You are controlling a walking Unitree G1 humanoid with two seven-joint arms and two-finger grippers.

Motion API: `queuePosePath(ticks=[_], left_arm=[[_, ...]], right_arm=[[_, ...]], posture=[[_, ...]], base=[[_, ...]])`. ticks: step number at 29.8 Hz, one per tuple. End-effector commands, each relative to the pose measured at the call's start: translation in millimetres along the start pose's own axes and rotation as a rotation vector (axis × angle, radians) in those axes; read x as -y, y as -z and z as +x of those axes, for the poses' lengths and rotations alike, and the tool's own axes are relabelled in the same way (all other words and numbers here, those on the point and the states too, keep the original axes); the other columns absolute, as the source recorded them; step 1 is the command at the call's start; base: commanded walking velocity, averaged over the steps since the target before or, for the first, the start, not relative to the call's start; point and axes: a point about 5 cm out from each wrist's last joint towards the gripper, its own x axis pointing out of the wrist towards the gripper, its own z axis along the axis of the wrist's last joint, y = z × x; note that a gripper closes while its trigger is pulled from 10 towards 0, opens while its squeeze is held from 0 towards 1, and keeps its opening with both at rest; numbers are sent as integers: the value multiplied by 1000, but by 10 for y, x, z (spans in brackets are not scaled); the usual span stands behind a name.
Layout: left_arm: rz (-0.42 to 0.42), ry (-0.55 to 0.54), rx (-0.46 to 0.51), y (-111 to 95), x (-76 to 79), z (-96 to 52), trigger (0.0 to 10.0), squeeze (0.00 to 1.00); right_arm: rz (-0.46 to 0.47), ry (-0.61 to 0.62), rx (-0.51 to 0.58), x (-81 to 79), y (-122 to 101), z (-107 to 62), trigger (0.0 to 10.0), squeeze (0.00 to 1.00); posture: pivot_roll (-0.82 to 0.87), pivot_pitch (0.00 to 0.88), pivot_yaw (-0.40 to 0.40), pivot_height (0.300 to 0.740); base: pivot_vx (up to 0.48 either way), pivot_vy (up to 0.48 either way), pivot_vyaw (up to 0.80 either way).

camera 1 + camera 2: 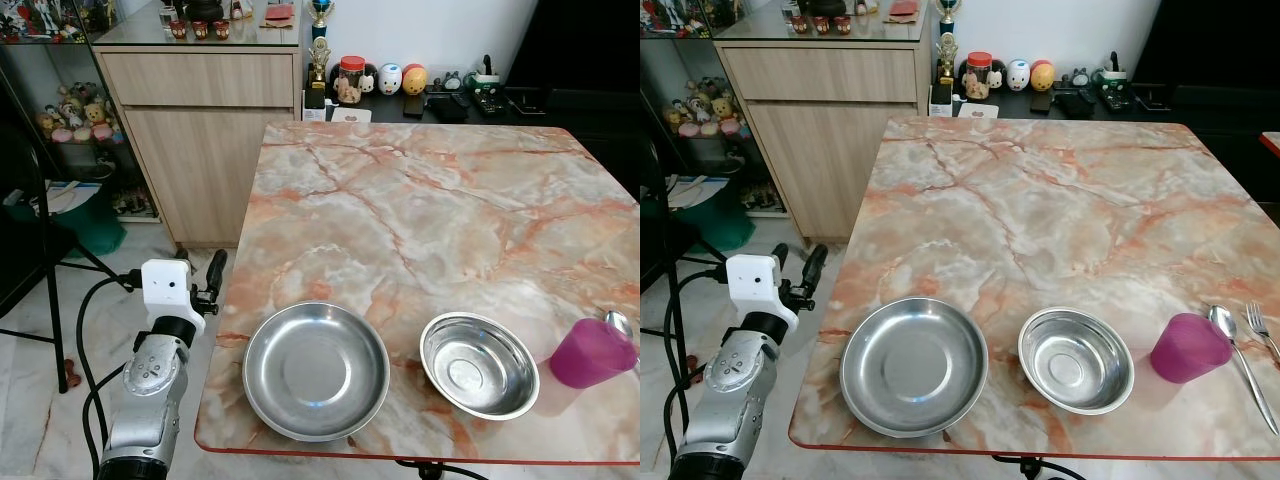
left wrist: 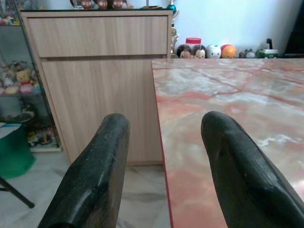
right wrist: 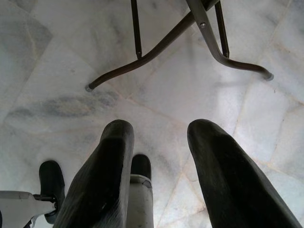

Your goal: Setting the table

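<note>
The bench (image 1: pixel 1060 190) has a smooth marble top with pink and orange veins and a thin red edge. Near its front edge lie the things for the table. A wide, shallow steel plate (image 1: pixel 914 366) is at the front left. Just beside it, to the right and not touching, stands a smaller and deeper steel bowl (image 1: pixel 1076 360); both are round and shiny. Further right is a pink translucent cup (image 1: pixel 1188 347), and next to it a metal spoon (image 1: pixel 1240 365) and a fork (image 1: pixel 1262 329) lie side by side near the right edge.

The left pincer (image 1: pixel 797 268) is raised beside the left edge of the bench, outside the top, a little above it. Its two black fingers (image 2: pixel 97 175) are spread apart and grasp nothing. The right pincer (image 3: pixel 156 175) hangs low and points at the marble floor (image 3: pixel 57 57), also released and empty; before it are the bent metal legs (image 3: pixel 190 33) of the bench.

Behind the bench stands a light wooden cabinet (image 1: pixel 200 130), and small round figures (image 1: pixel 390 78) and a red-lidded jar (image 1: pixel 351 78) stand in a row by the wall.
</note>
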Motion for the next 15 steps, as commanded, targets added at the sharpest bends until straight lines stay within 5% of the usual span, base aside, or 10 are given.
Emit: queuePosePath(ticks=[1,15], left_arm=[[-5,17,16,-8,38,26,10000,0],[-24,31,14,2,62,46,10000,0]], right_arm=[[17,8,4,13,-2,-1,10000,0],[7,4,-4,20,4,-2,10000,0]], posture=[[60,0,-30,740],[59,0,-33,740]], base=[[0,0,0],[0,0,0]])
